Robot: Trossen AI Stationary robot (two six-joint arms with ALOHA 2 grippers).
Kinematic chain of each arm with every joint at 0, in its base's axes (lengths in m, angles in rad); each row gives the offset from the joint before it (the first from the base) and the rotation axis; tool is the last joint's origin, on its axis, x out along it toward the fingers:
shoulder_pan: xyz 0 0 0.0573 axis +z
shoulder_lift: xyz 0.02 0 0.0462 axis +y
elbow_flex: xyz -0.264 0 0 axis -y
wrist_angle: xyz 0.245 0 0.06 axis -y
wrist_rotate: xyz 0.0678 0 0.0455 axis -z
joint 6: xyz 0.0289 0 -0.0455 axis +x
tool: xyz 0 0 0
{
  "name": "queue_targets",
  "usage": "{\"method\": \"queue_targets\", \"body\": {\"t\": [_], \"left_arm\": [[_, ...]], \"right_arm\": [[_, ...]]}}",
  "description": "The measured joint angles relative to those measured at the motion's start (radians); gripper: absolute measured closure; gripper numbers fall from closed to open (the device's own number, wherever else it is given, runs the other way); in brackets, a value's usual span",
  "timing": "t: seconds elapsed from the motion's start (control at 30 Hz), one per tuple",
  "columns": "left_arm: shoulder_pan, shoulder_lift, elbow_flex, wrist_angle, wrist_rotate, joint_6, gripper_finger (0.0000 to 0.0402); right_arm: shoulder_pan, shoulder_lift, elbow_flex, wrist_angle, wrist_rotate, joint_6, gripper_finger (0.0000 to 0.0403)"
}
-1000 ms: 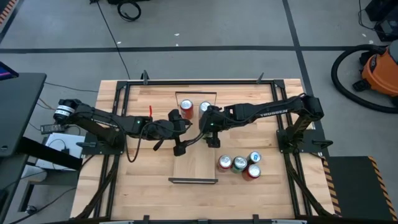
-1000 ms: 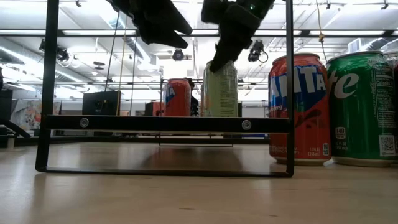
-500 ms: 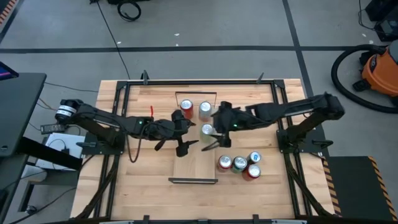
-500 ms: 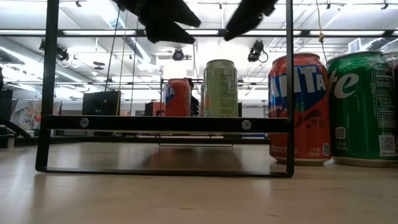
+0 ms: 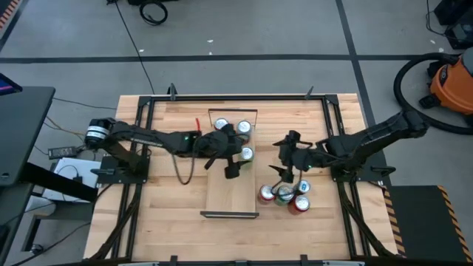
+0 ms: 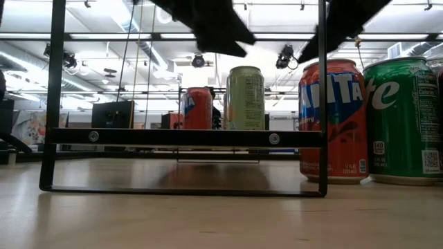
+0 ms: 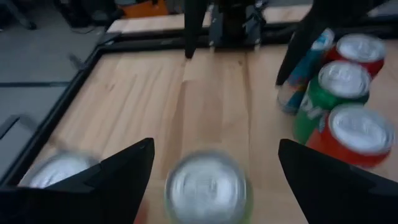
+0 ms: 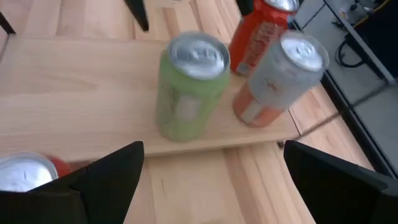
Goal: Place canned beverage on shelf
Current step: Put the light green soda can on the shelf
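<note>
While both pincers gape, left pincer (image 5: 235,164) over shelf (image 5: 230,193) w/ green can (image 8: 189,85), right pincer (image 5: 284,168) beside shelf edge.

Three upright cans, the pale green can (image 8: 189,93) nearest the middle, are carried on the light-wood shelf (image 5: 230,193).

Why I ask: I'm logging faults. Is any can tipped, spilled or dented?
Nothing stands out. Three cans stand upright on the shelf, the pale green can nearest the middle; four more stand upright on the table.
</note>
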Motion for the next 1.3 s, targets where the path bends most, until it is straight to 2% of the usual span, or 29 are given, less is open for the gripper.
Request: {"method": "queue_targets", "body": {"t": [0.17,0.37,0.83,1.1,1.3], "left_arm": [[0.039,0.072,0.07,-0.036,0.073,0.022,0.0047],[0.065,0.119,0.119,-0.121,0.124,0.029,0.0047],[0.073,0.141,0.119,-0.209,0.128,0.03,0.0049],[0.073,0.144,0.12,-0.229,0.127,0.022,0.0087],[0.073,0.141,0.121,-0.237,0.118,0.015,0.0091]], "right_arm": [[0.05,-0.073,-0.093,0.06,0.077,0.018,0.0006],[0.084,-0.13,-0.129,0.081,0.111,0.018,0.0006],[0.088,-0.136,-0.175,0.164,0.15,-0.013,0.0006],[0.088,-0.136,-0.175,0.168,0.149,-0.019,0.0006],[0.088,-0.136,-0.176,0.166,0.149,-0.017,0.0006]]}}
